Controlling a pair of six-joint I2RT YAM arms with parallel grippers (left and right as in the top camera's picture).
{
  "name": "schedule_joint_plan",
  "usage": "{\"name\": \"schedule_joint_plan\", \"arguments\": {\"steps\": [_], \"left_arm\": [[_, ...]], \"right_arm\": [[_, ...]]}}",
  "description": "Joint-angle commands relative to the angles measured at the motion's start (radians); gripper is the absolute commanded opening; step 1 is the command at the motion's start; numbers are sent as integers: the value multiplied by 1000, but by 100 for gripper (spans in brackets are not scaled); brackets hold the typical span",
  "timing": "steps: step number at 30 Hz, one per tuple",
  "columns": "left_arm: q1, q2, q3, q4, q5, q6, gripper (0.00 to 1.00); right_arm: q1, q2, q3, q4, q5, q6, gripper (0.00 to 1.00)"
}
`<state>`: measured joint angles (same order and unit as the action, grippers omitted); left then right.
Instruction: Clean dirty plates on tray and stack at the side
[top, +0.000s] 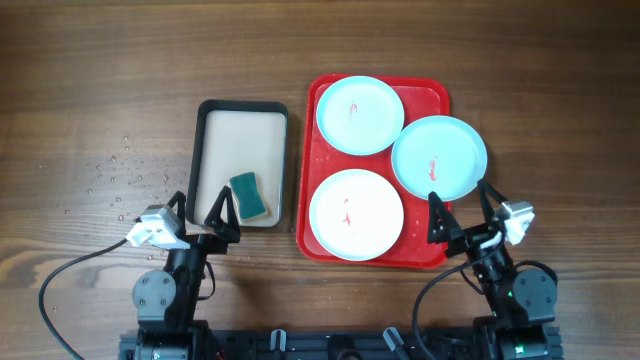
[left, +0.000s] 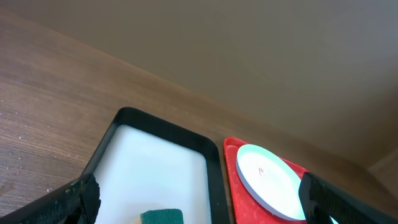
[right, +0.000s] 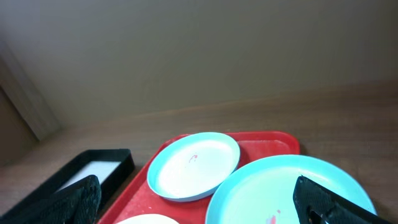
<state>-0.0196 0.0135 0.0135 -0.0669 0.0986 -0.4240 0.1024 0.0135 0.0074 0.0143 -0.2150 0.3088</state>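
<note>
The red tray (top: 430, 95) holds three plates, each with a small red smear. A light-blue plate (top: 360, 114) sits at its far left, a second light-blue plate (top: 439, 158) overlaps the right rim, and a white plate (top: 356, 213) lies at the near left. My right gripper (top: 462, 212) is open and empty, just near of the right blue plate (right: 292, 193); the far blue plate (right: 194, 165) shows beyond. My left gripper (top: 200, 212) is open and empty at the cream tray's near edge. Its wrist view shows a plate (left: 270, 180) on the red tray (left: 233, 186).
A black-rimmed cream tray (top: 243, 135) stands left of the red tray, with a green sponge (top: 250, 195) at its near right; the sponge also shows in the left wrist view (left: 161, 216). Water droplets (top: 115, 175) dot the wood at the left.
</note>
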Motion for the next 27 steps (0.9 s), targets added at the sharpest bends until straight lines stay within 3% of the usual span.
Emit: {"name": "schedule_joint_plan", "arguments": {"steps": [1, 3, 6, 9, 15, 17, 19, 21, 22, 24, 25, 26, 27], "left_arm": [[-5, -7, 2, 26, 28, -3, 100], [-4, -6, 63, 63, 6, -2, 100], [-4, 39, 227, 58, -29, 5, 100], [-4, 239, 485, -143, -25, 5, 100], [-5, 802, 1018, -649, 60, 84, 100], [-5, 977, 1123, -776, 69, 80, 100], [-5, 1102, 1141, -809, 102, 80, 100], [-5, 1194, 1140, -833, 164, 58, 100], [-5, 1239, 1140, -906, 254, 48, 100], [-20, 1342, 1122, -922, 227, 22, 100], [-33, 1384, 1115, -931, 191, -9, 97], [-92, 1509, 1113, -922, 151, -18, 74], [-121, 1557, 1113, -903, 116, -27, 54]], "right_arm": [[4, -9, 6, 61, -71, 50, 100], [4, 2, 78, 67, -82, 39, 100], [4, 104, 277, 10, -150, -133, 100], [4, 388, 623, -191, -175, -277, 100], [4, 985, 1248, -826, -195, -217, 100], [4, 1105, 1332, -909, -208, -211, 100], [4, 1195, 1341, -959, -277, -109, 100], [4, 1260, 1341, -996, -300, -101, 100], [4, 1287, 1341, -1018, -301, -99, 99], [4, 1326, 1341, -1054, -303, -100, 91], [4, 1336, 1341, -1064, -303, -100, 88], [4, 1342, 1341, -1068, -303, -99, 80], [4, 1342, 1341, -1067, -303, -98, 77]]}}
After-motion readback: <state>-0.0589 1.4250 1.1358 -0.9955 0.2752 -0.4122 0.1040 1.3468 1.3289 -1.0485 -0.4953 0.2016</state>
